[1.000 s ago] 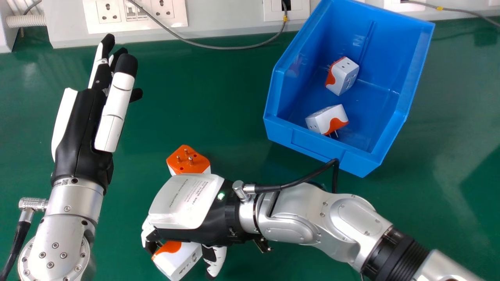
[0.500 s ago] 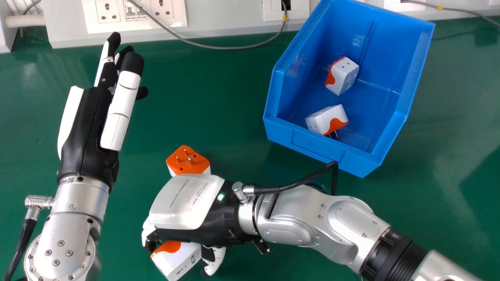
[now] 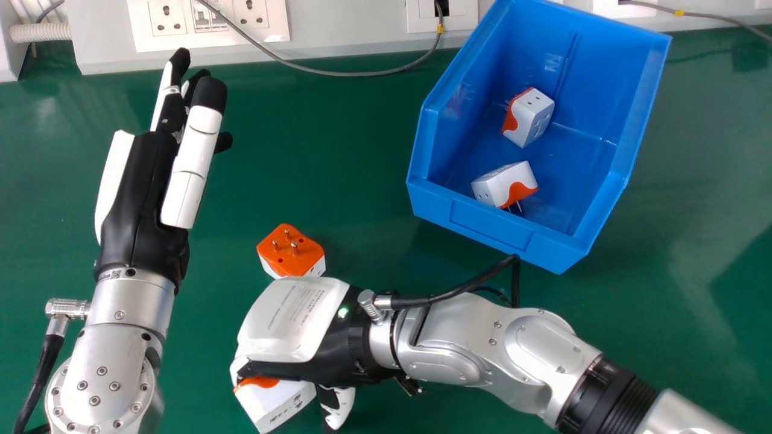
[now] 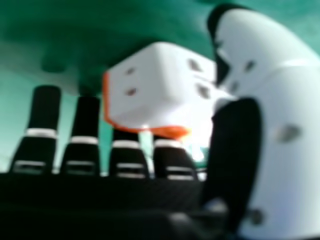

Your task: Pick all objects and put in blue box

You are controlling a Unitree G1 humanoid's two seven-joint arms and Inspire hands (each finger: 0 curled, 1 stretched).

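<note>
In the head view my left hand (image 3: 139, 199) is held over the table's left side, fingers straight and nothing in it. My right hand (image 3: 289, 319) is low over a white-orange adapter (image 3: 277, 407) near the front edge. The right hand view has this adapter (image 4: 160, 90) between the thumb and relaxed fingers of my right hand (image 4: 280, 125); firm contact cannot be made out. Just beyond the hand's back lies another adapter (image 3: 291, 250), its orange pin face up. Inside the blue box (image 3: 491, 229) at the back right are two adapters, one farther back (image 3: 531, 117) and one nearer (image 3: 505, 185).
A grey cable (image 3: 362, 73) runs along the table's back edge, below wall sockets (image 3: 208, 21). Green tabletop (image 3: 338, 163) lies between my left hand and the box. My right forearm (image 3: 482, 349) spans the front right, with a black cable looping above it.
My left hand has moved to the right and slightly away. The right hand has shifted a little right and toward the front, uncovering more of the pin-up adapter; the adapter beneath it has shifted slightly right.
</note>
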